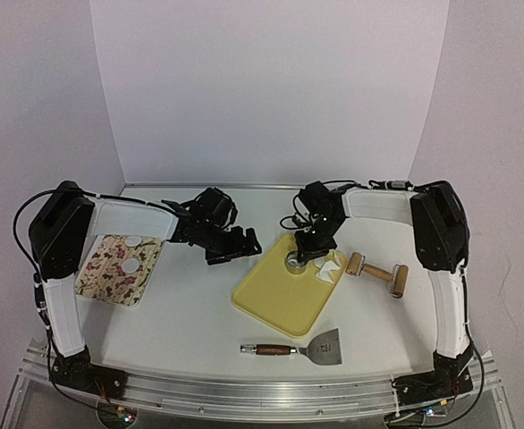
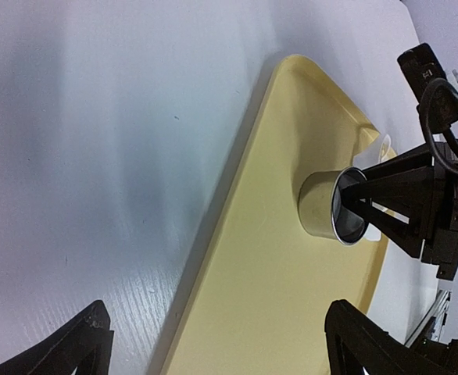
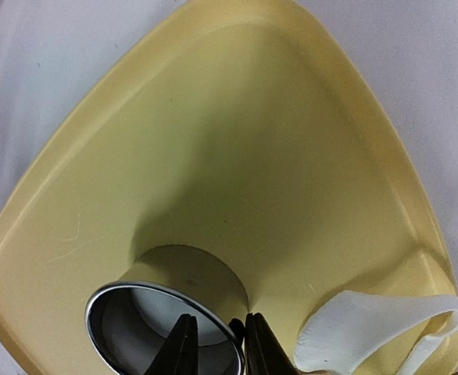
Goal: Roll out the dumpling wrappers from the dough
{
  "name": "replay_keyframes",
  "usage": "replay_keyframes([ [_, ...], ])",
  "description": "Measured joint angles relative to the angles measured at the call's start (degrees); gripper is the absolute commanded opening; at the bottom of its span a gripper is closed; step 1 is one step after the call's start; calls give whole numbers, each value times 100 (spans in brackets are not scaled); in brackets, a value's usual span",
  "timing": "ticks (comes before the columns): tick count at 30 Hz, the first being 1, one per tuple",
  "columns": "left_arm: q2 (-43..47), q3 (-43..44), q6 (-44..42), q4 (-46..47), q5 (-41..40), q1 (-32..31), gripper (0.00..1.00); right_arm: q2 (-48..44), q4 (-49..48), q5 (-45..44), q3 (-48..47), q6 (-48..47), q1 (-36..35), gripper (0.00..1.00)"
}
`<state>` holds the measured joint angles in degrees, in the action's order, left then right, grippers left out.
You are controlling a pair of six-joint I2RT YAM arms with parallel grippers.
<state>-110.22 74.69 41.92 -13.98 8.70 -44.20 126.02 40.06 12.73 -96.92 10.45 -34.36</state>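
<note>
Two dumpling wrappers (image 1: 130,240) (image 1: 130,265), small white discs, lie on a floral mat (image 1: 105,277) at the left. A shiny metal ring cutter (image 1: 295,262) (image 3: 190,273) stands on the yellow board (image 1: 280,299) (image 3: 237,117). My right gripper (image 1: 300,259) (image 3: 220,324) straddles the ring's wall, one finger inside and one outside, jaws narrow with a small gap on the inner side. A torn white dough scrap (image 3: 370,320) (image 1: 332,265) curls at the board's corner. My left gripper (image 1: 235,246) (image 2: 217,312) hangs wide open and empty by the board's left edge (image 2: 276,297), facing the ring (image 2: 323,205).
A wooden-handled rolling pin (image 1: 376,273) lies right of the board. A metal scraper with a wooden handle (image 1: 311,349) lies in front of it, near the table's front edge. White walls close the back and sides.
</note>
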Motion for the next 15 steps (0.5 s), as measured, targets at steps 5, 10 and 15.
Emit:
replay_keyframes([
  [5,94,-83,4,2,-34,11,95,0,26,-168,0,-37,-116,12],
  [10,142,-137,4,-26,-48,17,96,0,61,-200,-4,-65,-236,9],
  [15,213,-221,4,-39,-90,34,96,0,123,-187,-4,-112,-386,7],
])
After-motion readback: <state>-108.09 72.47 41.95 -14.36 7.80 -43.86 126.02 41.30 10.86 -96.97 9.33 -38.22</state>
